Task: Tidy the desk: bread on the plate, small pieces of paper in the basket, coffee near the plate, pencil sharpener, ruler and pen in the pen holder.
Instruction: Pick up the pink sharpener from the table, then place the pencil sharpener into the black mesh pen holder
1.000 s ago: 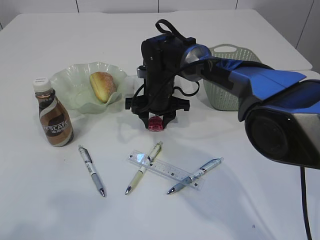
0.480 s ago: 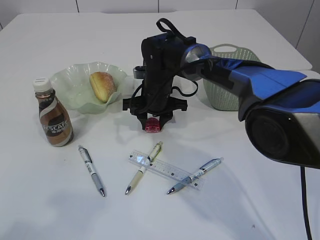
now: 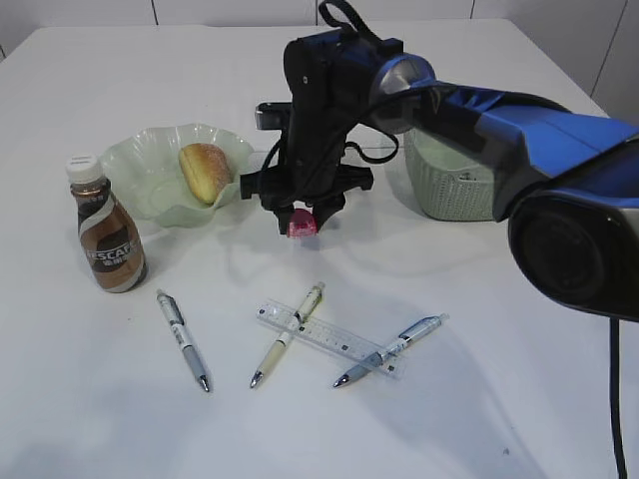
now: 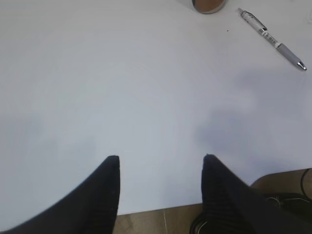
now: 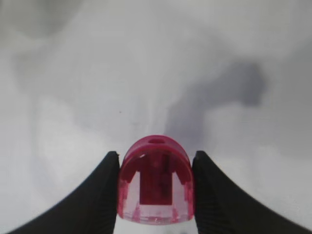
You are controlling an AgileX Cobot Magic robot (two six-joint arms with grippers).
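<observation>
My right gripper (image 3: pixel 303 222) is shut on the red pencil sharpener (image 3: pixel 303 226) and holds it above the table, right of the plate; the sharpener (image 5: pixel 156 180) sits between its jaws in the right wrist view. The bread (image 3: pixel 205 171) lies on the pale green plate (image 3: pixel 135 160). The coffee bottle (image 3: pixel 107 238) stands left of the plate. Three pens (image 3: pixel 184 339) (image 3: pixel 288 333) (image 3: pixel 390 350) and a clear ruler (image 3: pixel 329 339) lie at the front. My left gripper (image 4: pixel 161 163) is open and empty over the table's edge. No pen holder or paper shows.
A pale green basket (image 3: pixel 454 175) stands behind the right arm. In the left wrist view a pen (image 4: pixel 273 40) and the bottle's base (image 4: pixel 208 5) lie at the far side. The blue arm spans the right of the exterior view.
My right gripper has risen off the table with the red sharpener in it and shifted slightly back. The other things have not moved.
</observation>
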